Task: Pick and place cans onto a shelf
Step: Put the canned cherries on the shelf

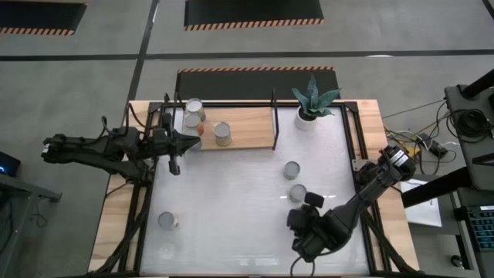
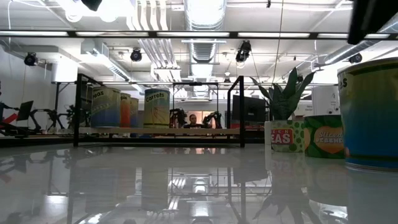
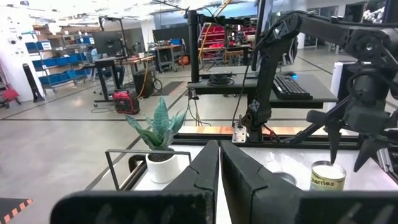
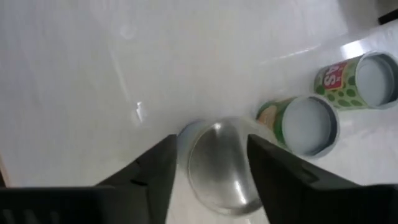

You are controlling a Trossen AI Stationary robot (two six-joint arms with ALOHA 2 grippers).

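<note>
White bench [image 1: 231, 208] fills the middle of the high view, with concrete floor around it and a workshop beyond in the low view.

Right pincer [image 4: 210, 163]: fingers spread, pointing down. In the right wrist view a silver can top [image 4: 219, 167] sits directly between the two fingers, upright, its long axis vertical and in line with the pincer's approach. The fingers flank the can but contact cannot be confirmed. In the high view this arm occupies the lower right of the frame, and the can beneath it is hidden there.

Two more upright cans, the green-labelled can [image 4: 303, 124] and the peas can [image 4: 359, 78], stand just beside the first, touching or nearly so. In the high view two cans [image 1: 297, 193] [image 1: 291, 170] show near the right arm, toward the frame's centre right.

Shelf [image 1: 247, 127] lies at upper centre of the high view, well apart from the right pincer and up-frame, left of it. Four cans [image 1: 223, 133] already stand on its left and middle parts. One lone can [image 1: 167, 221] stands at lower left.

Left pincer [image 1: 193, 140]: pressed together, empty, at the shelf's left end.

Judgement: the right arm is nearer the loose cans; closing on the centred can is the step in hand. Risk: neighbouring cans crowd one finger.
</note>
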